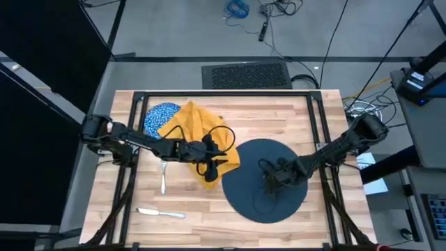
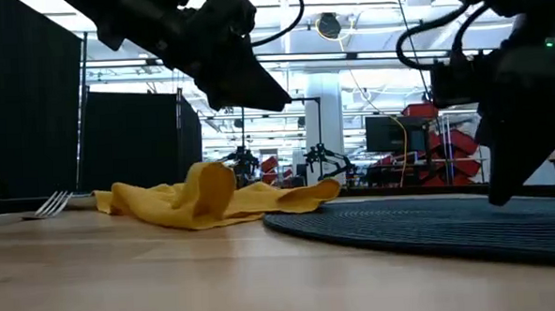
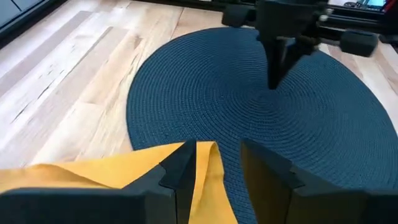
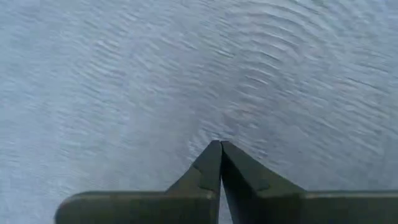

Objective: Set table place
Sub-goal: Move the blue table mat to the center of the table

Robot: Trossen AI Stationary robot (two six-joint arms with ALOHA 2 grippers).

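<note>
A round dark slate-blue woven mat lies flat on the table, right of centre. My right gripper is shut, its tips down on the mat near its middle. A mustard-yellow napkin lies crumpled left of the mat, its corner reaching the mat's edge. It partly covers a blue-and-white speckled bowl at the far left. My left gripper hovers open above the napkin's near-right part and touches nothing. A fork and a knife lie near the table's left front. My right gripper presses the tips of its shut fingers down on the mat's woven top, near the middle. The fingers come from above, slanting in from the table's right side. The mat stays flat on the table.
Black frame bars run along the table's left, right and far sides. Bare wood lies between the knife and the mat along the near edge. In the low view the fork's tines show at the left.
</note>
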